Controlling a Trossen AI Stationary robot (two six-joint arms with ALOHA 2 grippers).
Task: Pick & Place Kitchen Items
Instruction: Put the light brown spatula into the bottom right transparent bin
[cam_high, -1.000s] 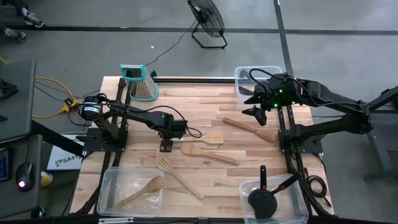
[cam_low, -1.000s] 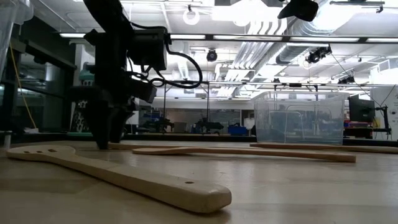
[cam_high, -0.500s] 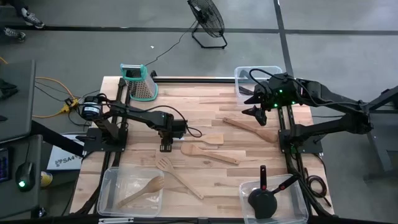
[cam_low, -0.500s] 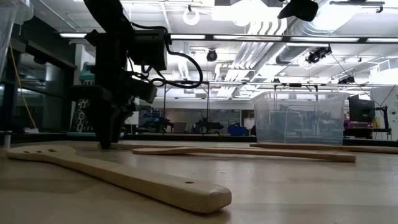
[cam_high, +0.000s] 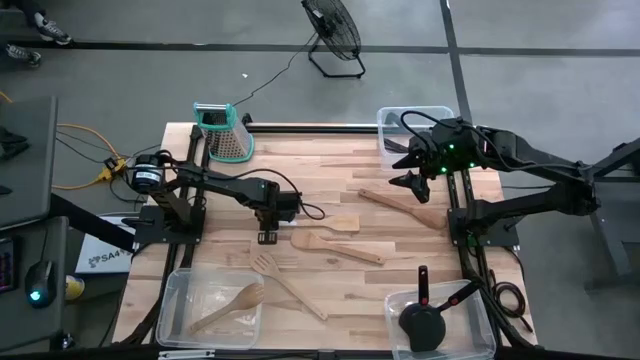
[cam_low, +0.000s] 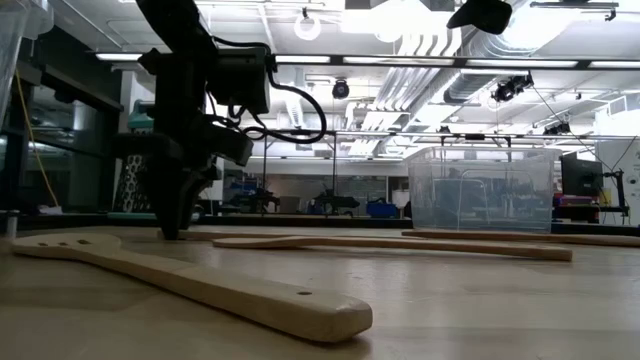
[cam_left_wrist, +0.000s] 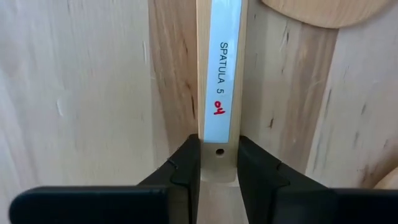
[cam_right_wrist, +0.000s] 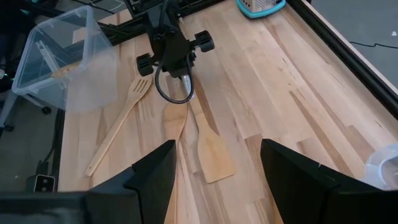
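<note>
On the table, the sorting job looks partly done.

Down at the wood, the left gripper (cam_left_wrist: 217, 171) has its two fingers closed tight on the handle end of the spatula (cam_high: 335, 224), which lies flat near the middle of the table (cam_high: 330, 160). Three more wooden tools are loose on the table: a spoon (cam_high: 335, 246), a slotted turner (cam_high: 285, 282) and a long one (cam_high: 402, 208) near the right side. One wooden tool (cam_high: 225, 306) lies in the left bin (cam_high: 175, 290). Black tools (cam_high: 424, 315) lie in the right bin (cam_high: 480, 335). So I think four are left to put away. Up high near the back bin (cam_high: 385, 120), the right gripper (cam_high: 411, 182) waits with its fingers part open and holding nothing.
</note>
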